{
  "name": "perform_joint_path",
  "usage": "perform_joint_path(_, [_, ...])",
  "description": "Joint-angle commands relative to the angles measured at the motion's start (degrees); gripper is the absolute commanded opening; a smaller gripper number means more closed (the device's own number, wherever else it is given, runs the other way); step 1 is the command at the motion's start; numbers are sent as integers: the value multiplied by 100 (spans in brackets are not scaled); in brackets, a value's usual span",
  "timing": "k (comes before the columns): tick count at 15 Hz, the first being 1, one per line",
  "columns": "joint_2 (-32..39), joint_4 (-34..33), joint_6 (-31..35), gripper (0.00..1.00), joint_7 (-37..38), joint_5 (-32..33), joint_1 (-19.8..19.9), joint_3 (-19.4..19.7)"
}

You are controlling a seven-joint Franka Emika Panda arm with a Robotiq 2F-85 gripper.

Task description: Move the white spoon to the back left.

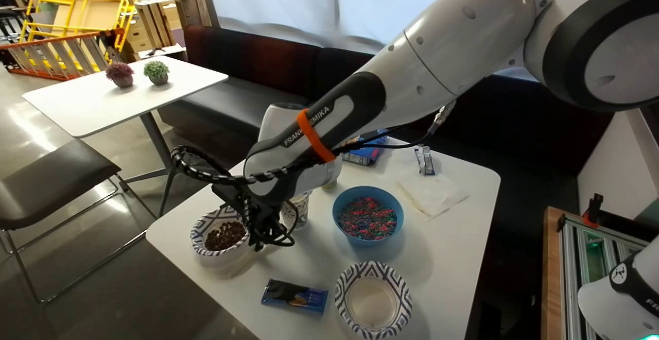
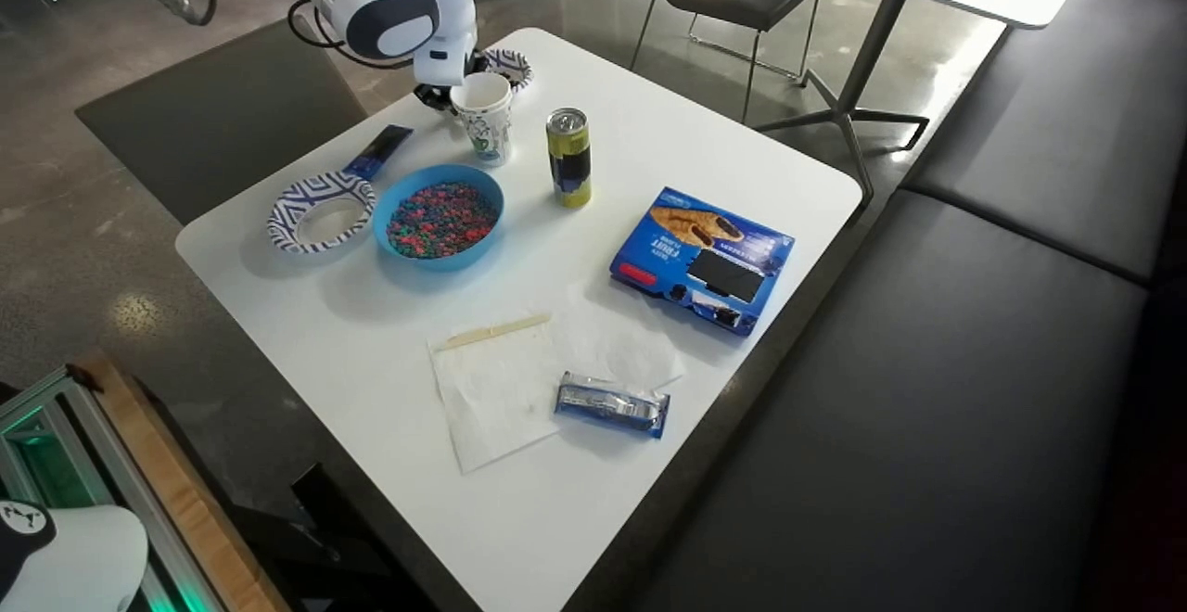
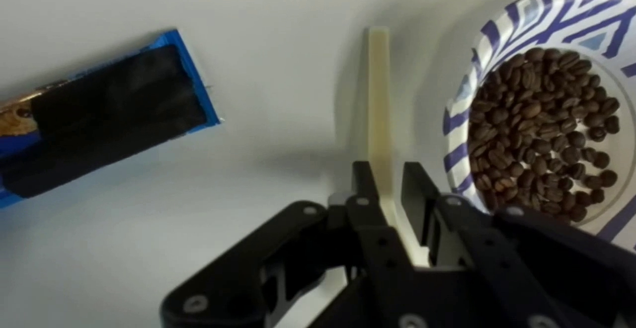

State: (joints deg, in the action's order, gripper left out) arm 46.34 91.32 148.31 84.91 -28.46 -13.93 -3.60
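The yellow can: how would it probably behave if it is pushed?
Standing upright and narrow for its height, the yellow can may tip if pushed near its top. Its round side suggests that it could roll once down.

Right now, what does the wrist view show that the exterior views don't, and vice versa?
Wrist view only: the open gap in the hand, with the white spoon lined up between its fingers.

Exterior views only: blue bowl, paper cup, can, snack box, napkin and a second patterned bowl.

Shared: the hand itself, the wrapped bar, the bowl of coffee beans and the white table. In an exterior view, a pale strip beside that bean bowl may be the spoon; too faint to confirm.
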Motion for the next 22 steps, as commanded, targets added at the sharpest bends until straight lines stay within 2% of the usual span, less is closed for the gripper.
perform_joint_path(1, [-144, 103, -277, 53, 669, 545, -310, 223])
perform_joint_path(5, [-593, 520, -241, 82, 949, 1339, -765, 429])
perform_joint_path(7, [-922, 762, -271, 97, 1312, 2045, -1159, 823])
perform_joint_path(8, [-1089, 851, -387, 100, 1443, 2381, -1276, 974])
perform_joint_path(9, [-1341, 981, -732, 100, 1441, 2701, -1301, 1048])
perform_joint_path(11, [-1798, 1202, -1570, 100, 985, 2922, -1035, 778])
perform_joint_path(16, [-2832, 1822, -2930, 100, -568, 2901, -425, 244])
perform_joint_path(19, [-3237, 2297, -3399, 100, -1447, 2976, -190, 96])
perform_joint_path(22, [-3605, 2902, -3515, 100, -2188, 3341, -67, 57])
